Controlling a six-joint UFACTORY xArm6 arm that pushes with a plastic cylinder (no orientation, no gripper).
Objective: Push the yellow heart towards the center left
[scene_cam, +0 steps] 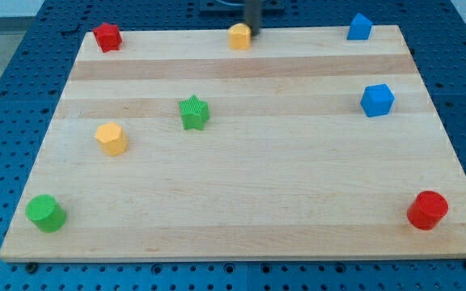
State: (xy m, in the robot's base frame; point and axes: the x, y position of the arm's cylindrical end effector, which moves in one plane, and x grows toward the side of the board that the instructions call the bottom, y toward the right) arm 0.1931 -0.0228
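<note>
The yellow heart (239, 36) sits at the view's top edge of the wooden board (241, 202), near the middle. My tip (253, 30) is at the heart's upper right side, touching it or nearly so. The dark rod rises out of the view's top. A second yellow block, a hexagon (112, 138), lies at the view's centre left.
A green star (193, 112) lies below and left of the heart. A red block (107, 36) is at the top left, and a green cylinder (46, 212) at the bottom left. A blue block (360, 27), a blue cube (377, 100) and a red cylinder (427, 210) stand on the right.
</note>
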